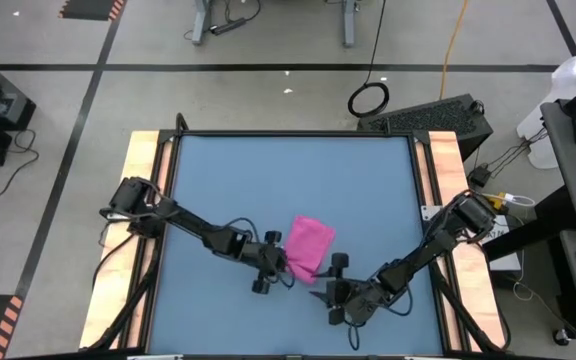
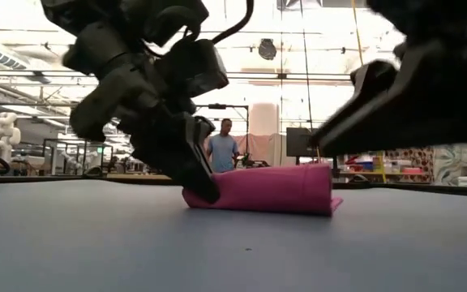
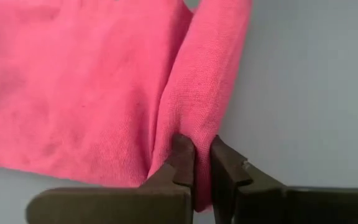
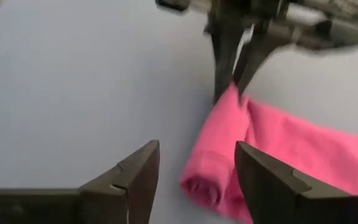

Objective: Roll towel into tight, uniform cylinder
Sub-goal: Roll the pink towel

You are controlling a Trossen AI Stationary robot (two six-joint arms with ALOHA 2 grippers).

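Observation:
The magenta-pink towel (image 1: pixel 308 243) lies on the blue table, partly rolled. A thick rolled fold (image 4: pixel 219 143) runs along its near-left side, and the rest (image 3: pixel 73 93) lies flat toward the far right. My left gripper (image 1: pixel 280 262) is shut on one end of that fold. My right gripper (image 4: pixel 194 158) hovers open just off the fold's other end (image 4: pixel 204 183), raised above the table in the low view (image 2: pixel 355 97), touching nothing. My left gripper pinches the rolled fold (image 3: pixel 194 124) at its left end between its two fingers (image 3: pixel 182 155); several layers are bunched there. The fingers slant down from the table's left (image 2: pixel 205 188). The towel rests on the table, slack.
Bare blue tabletop (image 1: pixel 268 180) surrounds the towel, with wooden rails (image 1: pixel 143 170) at both sides. A person stands in the room beyond the table (image 2: pixel 221 150). Cables and a dark case lie on the floor past the far edge.

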